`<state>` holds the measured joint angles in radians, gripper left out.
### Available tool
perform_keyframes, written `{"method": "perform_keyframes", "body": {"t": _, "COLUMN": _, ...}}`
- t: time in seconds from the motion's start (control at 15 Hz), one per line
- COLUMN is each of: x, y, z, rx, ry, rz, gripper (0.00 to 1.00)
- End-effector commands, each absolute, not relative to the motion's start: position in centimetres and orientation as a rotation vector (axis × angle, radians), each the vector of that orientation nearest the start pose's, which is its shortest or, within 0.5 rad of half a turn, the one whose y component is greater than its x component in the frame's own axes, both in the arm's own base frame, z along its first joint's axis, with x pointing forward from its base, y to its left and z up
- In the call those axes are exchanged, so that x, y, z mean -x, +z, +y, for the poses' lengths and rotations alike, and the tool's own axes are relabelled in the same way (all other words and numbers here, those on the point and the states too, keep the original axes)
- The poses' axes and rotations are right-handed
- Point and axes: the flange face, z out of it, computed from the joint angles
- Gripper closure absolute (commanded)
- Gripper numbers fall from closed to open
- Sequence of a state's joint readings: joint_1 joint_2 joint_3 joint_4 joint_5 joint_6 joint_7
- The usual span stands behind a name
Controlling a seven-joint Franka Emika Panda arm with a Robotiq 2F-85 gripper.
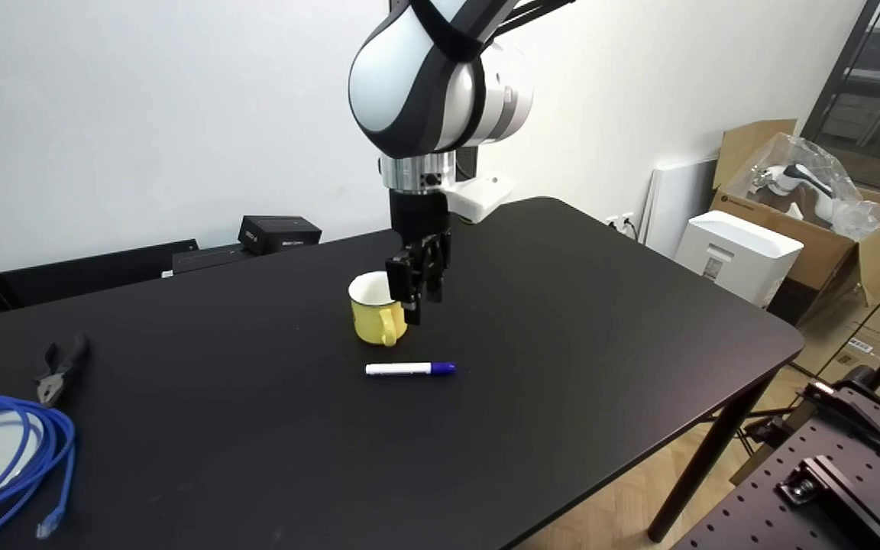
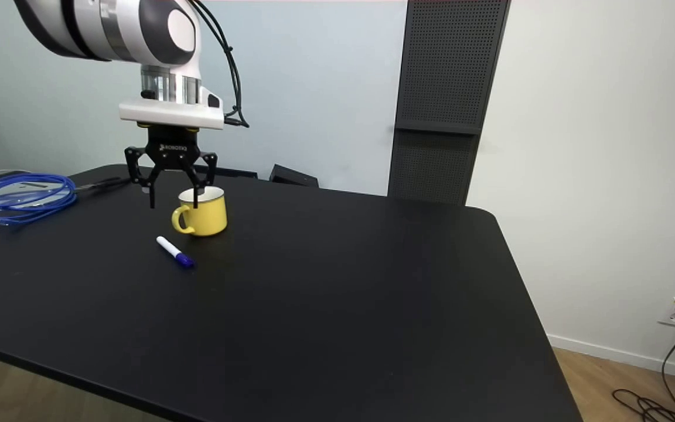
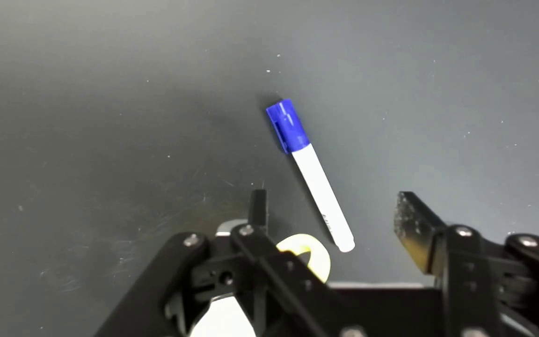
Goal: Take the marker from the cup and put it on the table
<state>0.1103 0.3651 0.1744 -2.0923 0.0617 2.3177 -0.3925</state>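
Note:
The white marker [image 1: 402, 369] with a blue cap lies flat on the black table [image 1: 257, 458], beside the yellow cup. It also shows in an exterior view [image 2: 173, 251] and in the wrist view [image 3: 318, 182]. The yellow cup [image 1: 373, 321] stands upright, its handle on the marker's side; it also shows in an exterior view [image 2: 207, 214]. In the wrist view the cup's handle [image 3: 320, 262] shows, and my gripper hides most of the cup. My gripper [image 3: 332, 194] is open and empty, above the table by the cup, apart from the marker. It points down in both exterior views [image 2: 173, 205].
A coiled blue cable [image 1: 50, 451] on a pale object and dark pliers [image 1: 62, 370] lie at one end of the table. Black boxes [image 1: 279, 233] stand along the wall behind. A cardboard box [image 1: 814, 237] and a white bin [image 1: 738, 256] stand beyond the table.

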Motion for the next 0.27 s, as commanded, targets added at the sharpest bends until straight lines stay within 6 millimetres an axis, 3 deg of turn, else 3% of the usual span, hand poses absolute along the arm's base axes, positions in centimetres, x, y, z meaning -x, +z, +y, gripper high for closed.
{"method": "perform_keyframes", "body": {"t": 0.0, "x": -55.1, "y": 25.2, "z": 15.8, "rx": 2.926, "ry": 0.255, "rz": -0.859, "gripper": 0.01}}
{"method": "perform_keyframes", "body": {"t": 0.2, "x": -54.3, "y": 27.0, "z": 15.7, "rx": 2.975, "ry": 0.33, "rz": -0.814, "gripper": 0.0}}
